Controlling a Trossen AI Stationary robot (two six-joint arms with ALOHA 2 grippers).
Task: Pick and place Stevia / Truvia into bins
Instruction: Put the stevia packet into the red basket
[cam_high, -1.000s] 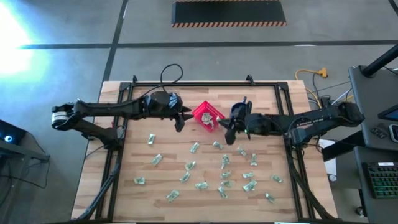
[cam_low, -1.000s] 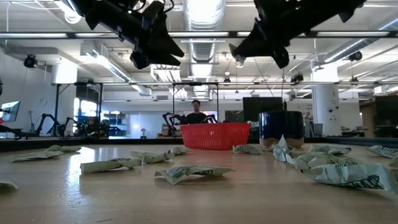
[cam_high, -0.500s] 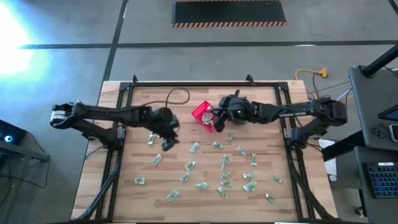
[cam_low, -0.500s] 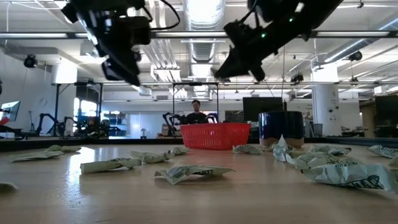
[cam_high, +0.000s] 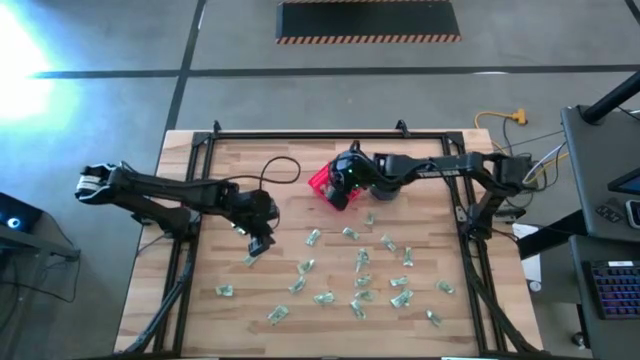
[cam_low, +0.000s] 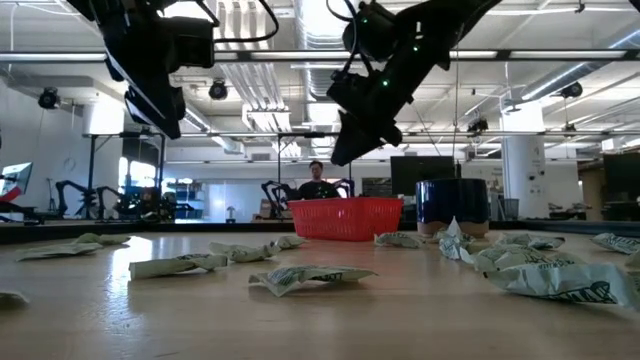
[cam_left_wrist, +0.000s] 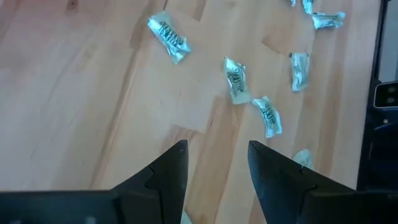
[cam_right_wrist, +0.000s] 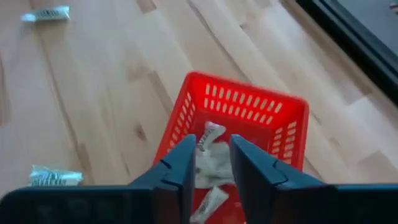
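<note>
Your right gripper, fingers apart, hangs over the red slotted plastic basket holding crinkly paper sachets. Your left gripper, fingers apart, hangs over bare wooden worktop.

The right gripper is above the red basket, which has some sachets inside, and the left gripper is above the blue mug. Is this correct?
Not quite. The left gripper is over bare table with loose sachets, far from the blue mug; the high view and left wrist view show this. The rest holds: the right gripper is above the red basket, which has sachets inside.
</note>
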